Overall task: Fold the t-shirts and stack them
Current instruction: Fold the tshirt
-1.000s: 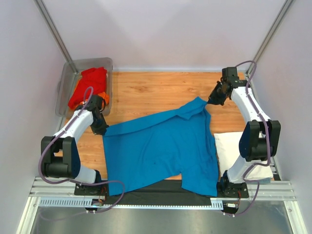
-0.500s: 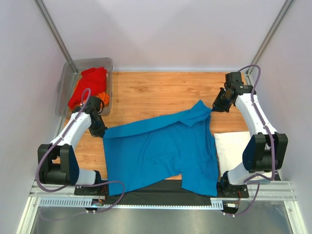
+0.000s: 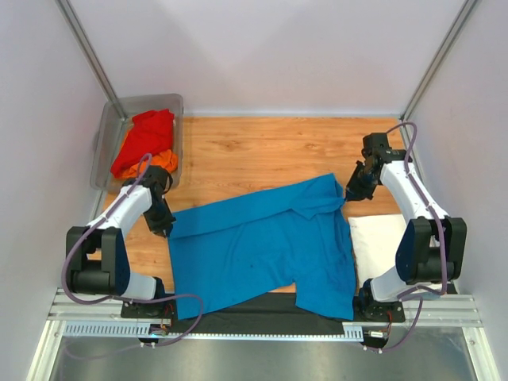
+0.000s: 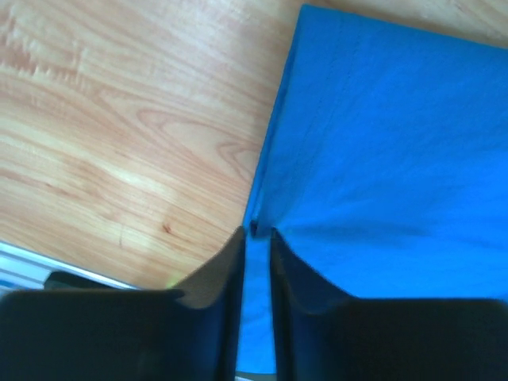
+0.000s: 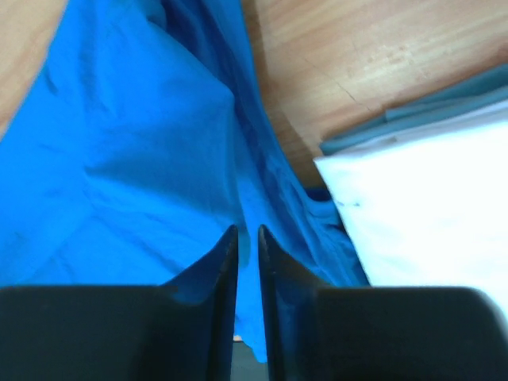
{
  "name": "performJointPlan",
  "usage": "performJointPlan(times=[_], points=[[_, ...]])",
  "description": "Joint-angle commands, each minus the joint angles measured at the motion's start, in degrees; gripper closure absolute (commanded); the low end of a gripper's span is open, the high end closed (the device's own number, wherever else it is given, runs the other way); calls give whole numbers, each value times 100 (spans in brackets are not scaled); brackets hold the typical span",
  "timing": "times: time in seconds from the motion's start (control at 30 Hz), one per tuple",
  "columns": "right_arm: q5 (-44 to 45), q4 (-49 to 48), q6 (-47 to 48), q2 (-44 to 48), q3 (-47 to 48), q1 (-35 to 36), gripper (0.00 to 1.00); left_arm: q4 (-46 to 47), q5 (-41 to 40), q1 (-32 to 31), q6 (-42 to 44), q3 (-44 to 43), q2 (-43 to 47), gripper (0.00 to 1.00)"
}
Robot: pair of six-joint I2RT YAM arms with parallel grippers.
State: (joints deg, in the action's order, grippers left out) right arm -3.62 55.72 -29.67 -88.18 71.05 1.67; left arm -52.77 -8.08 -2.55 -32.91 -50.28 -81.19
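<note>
From above, the blue t-shirt (image 3: 262,242) lies spread across the near half of the wooden table (image 3: 254,147), its near hem over the table's front edge. The left gripper (image 3: 164,226) sits at the shirt's left corner and the right gripper (image 3: 352,193) at its far right corner. A folded white t-shirt (image 3: 393,246) lies just right of the blue one. At the far left, a red t-shirt (image 3: 143,141) and an orange t-shirt (image 3: 163,161) are heaped in the clear plastic tub (image 3: 151,101). The overhead view is too coarse to show either grip, but the wrist cameras show them. The left fingers (image 4: 214,278) are drawn almost together and pinch the blue hem right at its edge, with bare wood beside it. The right fingers (image 5: 210,270) are equally narrow, with blue cloth between them and the white shirt's corner close on the right. Compared with a second ago, the right gripper has come nearer and lower, so the shirt's raised far corner now lies flatter. The left gripper has also drawn nearer, pulling the left corner with it.
</note>
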Motion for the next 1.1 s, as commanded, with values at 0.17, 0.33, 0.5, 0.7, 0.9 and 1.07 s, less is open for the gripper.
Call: performJointPlan(times=[0.17, 0.33, 0.5, 0.7, 0.9, 1.07], points=[[643, 1, 312, 435, 286, -70, 23, -340, -186, 35, 230, -543, 1122, 40], [81, -1045, 831, -1214, 1103, -280, 24, 864, 1190, 26, 715, -798, 449, 57], [-875, -1563, 1235, -2220, 1719, -317, 22, 1243, 1414, 17, 663, -799, -467, 62], [-1263, -1565, 1034, -2906, 1940, -290, 23, 1357, 1502, 26, 399, -764, -1179, 59], [-1212, -1775, 1042, -3187, 1737, -246, 45, 1208, 1317, 219, 83, -799, -1864, 60], [-1089, -2039, 867, -3705, 2360, -202, 85, 1357, 1256, 579, 3, -808, -2111, 61]])
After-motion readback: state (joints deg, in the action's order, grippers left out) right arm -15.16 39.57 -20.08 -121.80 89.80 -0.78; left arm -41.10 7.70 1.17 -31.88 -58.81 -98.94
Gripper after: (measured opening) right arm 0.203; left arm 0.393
